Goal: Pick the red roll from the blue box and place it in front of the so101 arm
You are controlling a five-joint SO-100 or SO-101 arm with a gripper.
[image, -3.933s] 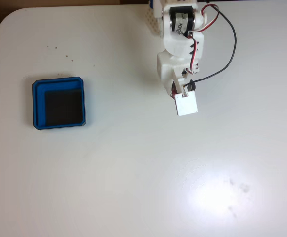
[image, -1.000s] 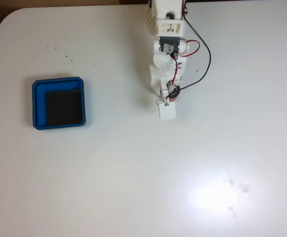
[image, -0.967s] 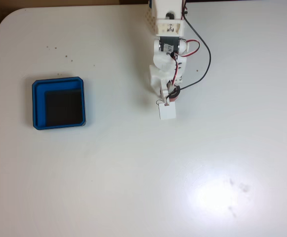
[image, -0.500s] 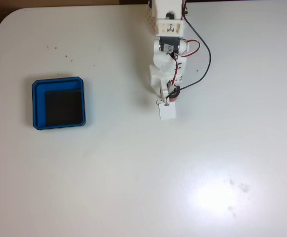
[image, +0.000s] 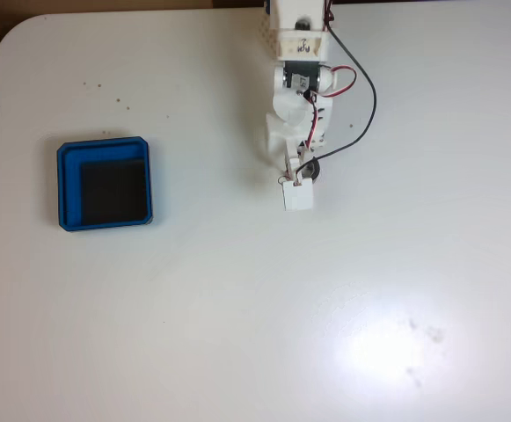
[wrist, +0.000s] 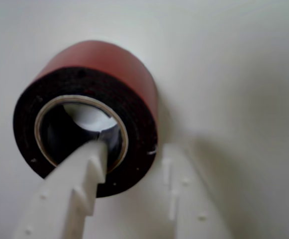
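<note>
A: Start with the fixed view. How is the arm posed?

B: It reaches down the picture from its base at the top edge, folded in close, with red and black wires looping off its right side. A small white square plate hangs at its lower end, and beside that a dark round shape shows, with a hint of red. The fingertips themselves are hidden under the arm from here.

A: And the box?

B: It sits well apart, far left on the white table. Its black floor pad is bare, with nothing lying in it.

A: Now the wrist view. What is the gripper doing?

B: Two white fingers come up from the bottom edge. The left finger, toothed along its inner side, pokes into the hole of the roll. The right one lies outside the roll's wall, so the wall sits between them.

A: Is it pinching?

B: The jaws bracket the wall closely, and the inner finger touches the core's rim. I cannot tell whether the outer finger presses on it.

A: Where does the roll lie?

B: On the table surface, flat with its hole facing up, dark face and pale inner core towards us, red outer band above in this view. It is out of the box, close under the arm's tip.
</note>
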